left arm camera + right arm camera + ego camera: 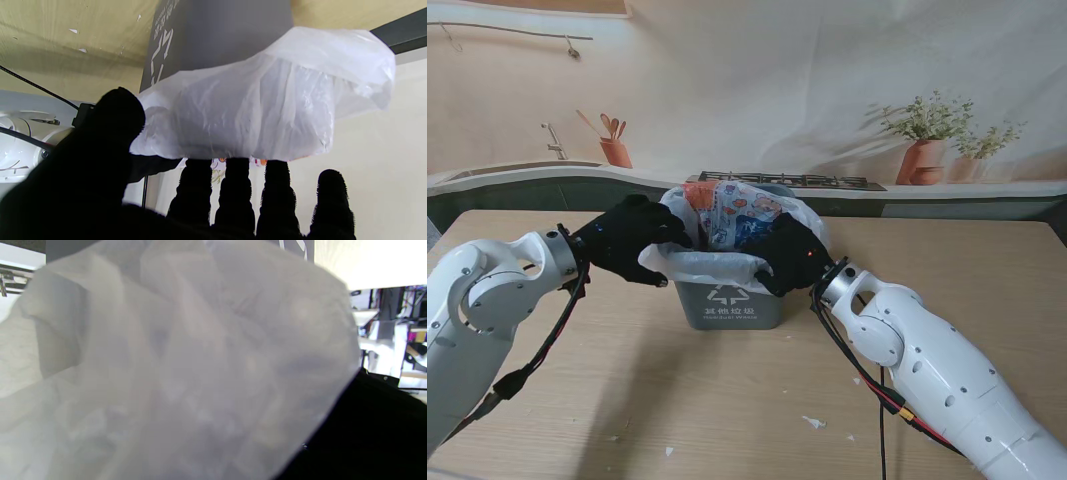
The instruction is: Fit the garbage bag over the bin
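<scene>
We have the bag (pixel 712 262) folded over most of the rim of the bin (pixel 727 305) at table centre, our left hand (pixel 632 240) at 9 o'clock open at its edge and right hand (pixel 789 255) at 3 grasping it, left to pull lower.

- A pale wooden surface (pixel 657 400) fills the lower half of the stand's view, with small white scraps (pixel 814 422) scattered at its lower middle.
- Behind it hangs a printed kitchen backdrop (pixel 827 80) in cream tones.
- At upper left the backdrop shows a sink tap (pixel 555 142) and an orange utensil pot (pixel 614 151).
- A stove top (pixel 792 181) sits at centre.
- Two potted plants (pixel 932 140) stand at upper right.
- Light is soft and even.
</scene>
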